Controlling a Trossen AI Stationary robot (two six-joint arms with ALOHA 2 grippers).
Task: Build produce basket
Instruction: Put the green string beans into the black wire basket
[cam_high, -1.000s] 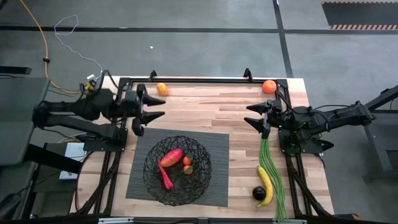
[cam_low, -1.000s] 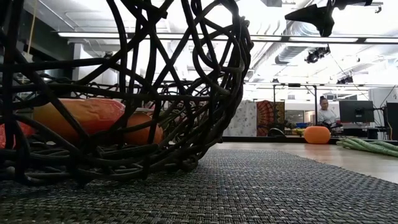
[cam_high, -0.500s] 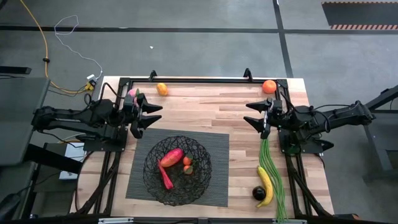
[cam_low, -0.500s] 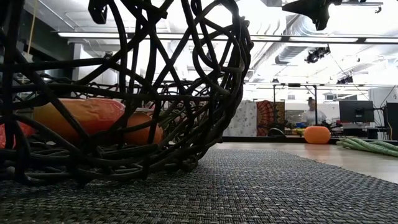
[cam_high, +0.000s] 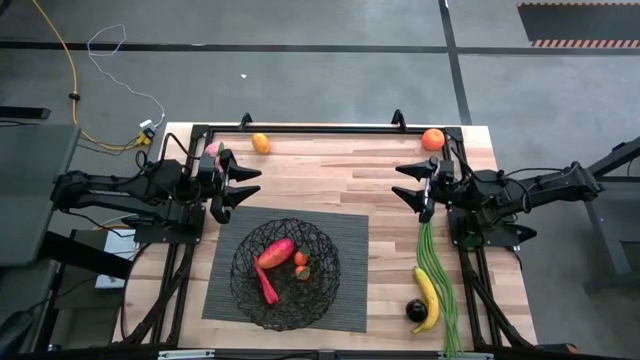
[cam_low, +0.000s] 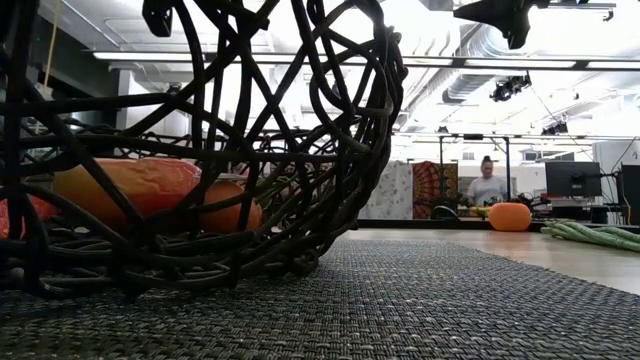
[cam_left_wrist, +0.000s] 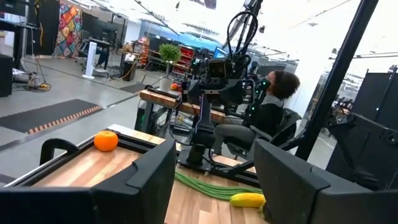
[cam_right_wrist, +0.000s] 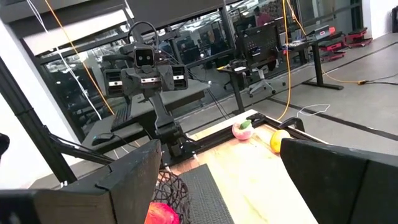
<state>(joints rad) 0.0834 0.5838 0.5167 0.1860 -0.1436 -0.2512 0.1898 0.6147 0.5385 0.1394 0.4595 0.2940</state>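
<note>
Both arms sit idle over the far half of the table (cam_high: 330, 165), nothing held. Left gripper (cam_high: 247, 185) is at the left edge, above the far-left corner of the mat (cam_high: 345, 225), fingers spread apart with only air between them. Right gripper (cam_high: 408, 187) is at the right side, just above the far end of the green beans (cam_high: 436, 270), fingers spread wide, also holding nothing.

Basket (cam_high: 286, 273) sits on the mat, near-center of the table. Inside it: a red pepper (cam_high: 275, 252), a second red pepper (cam_high: 268, 287) lying lengthwise beside it, and a small orange piece (cam_high: 301, 259) next to them. From table height the mesh fills the left of the view, with the produce resting on the bottom behind the wires.

Still outside the basket:
- 1 oval yellow fruit (cam_high: 260, 143) at the far edge, left of center
- 1 orange (cam_high: 432, 139) at the far-right corner
- pink peach (cam_high: 212, 149) just behind the left gripper
- banana (cam_high: 427, 296) on the right, touching the beans
- dark round fruit (cam_high: 415, 311) at the banana's near end

A person (cam_left_wrist: 273, 102) sits behind the right arm's base, beyond the table.
</note>
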